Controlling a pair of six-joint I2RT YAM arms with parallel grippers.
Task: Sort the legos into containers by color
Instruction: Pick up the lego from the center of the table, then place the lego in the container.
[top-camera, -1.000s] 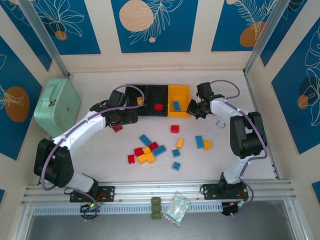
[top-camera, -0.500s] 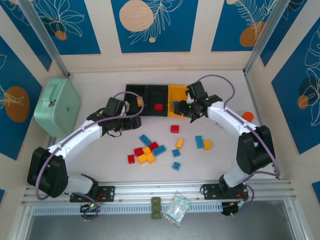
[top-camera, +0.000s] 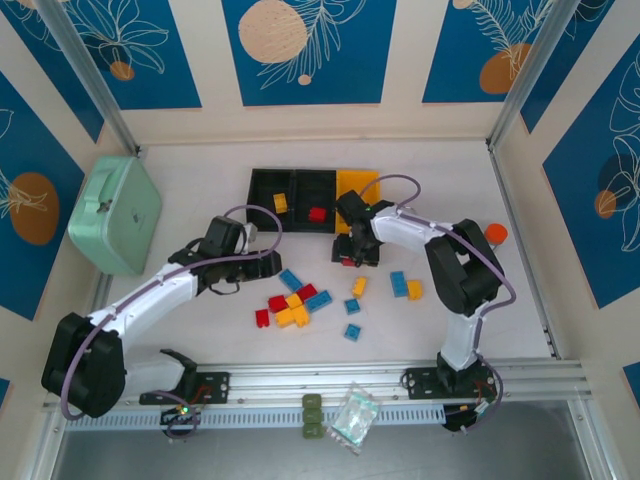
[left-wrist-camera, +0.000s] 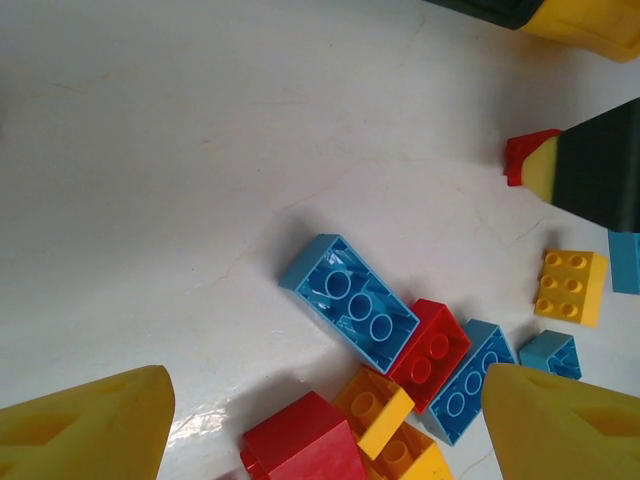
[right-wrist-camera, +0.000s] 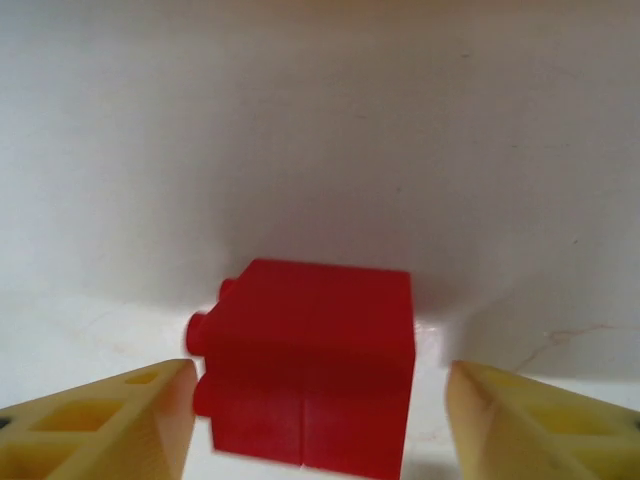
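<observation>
Right claw (right-wrist-camera: 320, 400): gapes around a red lego (right-wrist-camera: 310, 360) on the table (right-wrist-camera: 320, 120), just before the containers (top-camera: 300, 173), without pinching it. Left claw (left-wrist-camera: 325, 400): hangs parted above the loose heap of red, yellow and blue legos (left-wrist-camera: 400, 360). Left black bin (top-camera: 262, 180): holds one yellow brick (top-camera: 281, 203). Middle black bin (top-camera: 315, 178): holds one red brick (top-camera: 318, 213). Yellow-orange bin (top-camera: 362, 181): sits half under the right arm (top-camera: 420, 228), contents impossible to tell.

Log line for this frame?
left gripper: open, over lego pile | right gripper: open, straddling red lego on table
</observation>
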